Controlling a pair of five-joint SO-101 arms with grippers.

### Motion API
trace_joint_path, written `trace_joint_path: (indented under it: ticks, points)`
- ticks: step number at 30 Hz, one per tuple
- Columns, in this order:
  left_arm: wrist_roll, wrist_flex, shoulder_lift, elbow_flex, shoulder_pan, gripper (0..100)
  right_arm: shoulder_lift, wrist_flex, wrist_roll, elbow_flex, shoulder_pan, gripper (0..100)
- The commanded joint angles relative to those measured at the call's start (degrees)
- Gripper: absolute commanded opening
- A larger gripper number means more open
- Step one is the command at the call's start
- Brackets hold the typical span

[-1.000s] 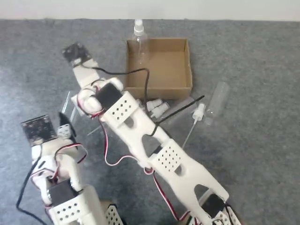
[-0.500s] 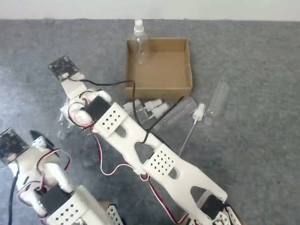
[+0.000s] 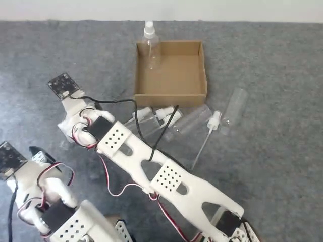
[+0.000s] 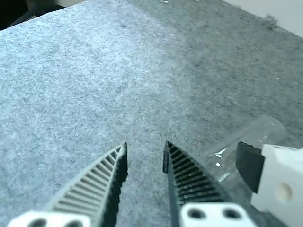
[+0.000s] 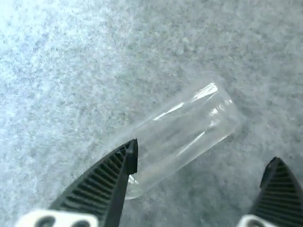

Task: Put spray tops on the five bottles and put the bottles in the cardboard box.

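Note:
A clear bottle [image 5: 184, 125] without a top lies on the grey carpet between the fingers of my right gripper [image 5: 203, 153], which is open and astride it, not touching. In the high view this arm stretches far left of the cardboard box [image 3: 194, 93]. My left gripper [image 4: 144, 146] hovers over bare carpet at the front left, open by a narrow gap, with the same bottle [image 4: 253, 135] just beyond it. One bottle with a spray top [image 3: 150, 43] stands at the box's back left corner.
In front of the box lie loose spray tops, two uncapped bottles [image 3: 194, 120], another [image 3: 234, 105] farther right, and a loose spray top with its tube [image 3: 212, 123]. Open carpet lies to the right and at the far left.
The right arm has swung left, away from the box, down over the lone bottle. The left arm has drawn back toward the front left corner.

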Motion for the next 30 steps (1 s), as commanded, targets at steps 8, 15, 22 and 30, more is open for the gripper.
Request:
trace_joint_path:
  ticks: [8, 15, 22, 30]
  points:
    - [0.62, 0.26, -1.14, -3.82, -0.18, 12, 0.57, 5.32, -0.53, -2.11, 1.89, 38.5]
    - [0.62, 0.26, -1.14, -3.82, -0.18, 12, 0.48, 12.0, -0.44, -2.2, 2.59, 38.5]
    - [0.62, 0.26, -1.14, -3.82, -0.18, 12, -6.46, 19.47, -0.35, -2.2, 4.35, 38.5]
    - [0.62, 0.26, -1.14, -3.82, -0.18, 12, -11.56, 17.19, -0.26, -2.2, 4.44, 38.5]
